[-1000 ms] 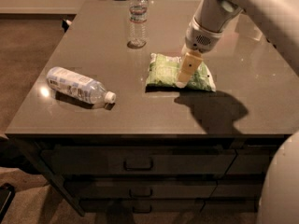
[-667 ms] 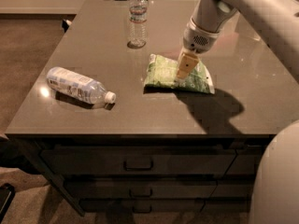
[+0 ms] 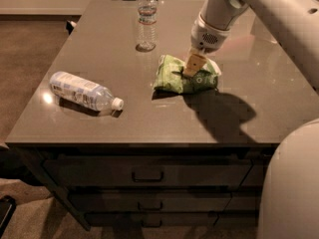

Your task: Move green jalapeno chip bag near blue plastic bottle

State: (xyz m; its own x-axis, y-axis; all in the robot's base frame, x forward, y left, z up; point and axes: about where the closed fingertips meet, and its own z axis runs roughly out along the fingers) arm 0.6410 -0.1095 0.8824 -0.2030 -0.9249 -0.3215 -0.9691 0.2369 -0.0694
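The grey cabinet top (image 3: 149,121) carried everything, its drawers (image 3: 147,176) shut below; the robot's white arm (image 3: 271,16) reached in from the right and cast a broad shadow on the surface; the blue plastic bottle (image 3: 82,90) lay on its side toward the left front, cap pointing right, marking where the bag had to go; the green jalapeno chip bag (image 3: 174,79) lay bunched near the middle, well apart from that bottle; a slimmer clear bottle (image 3: 146,21) stood upright behind, out of the likely path; the gripper (image 3: 194,66) bore down on the bag's top, presumably to take hold; whether it was clamped could not be told.
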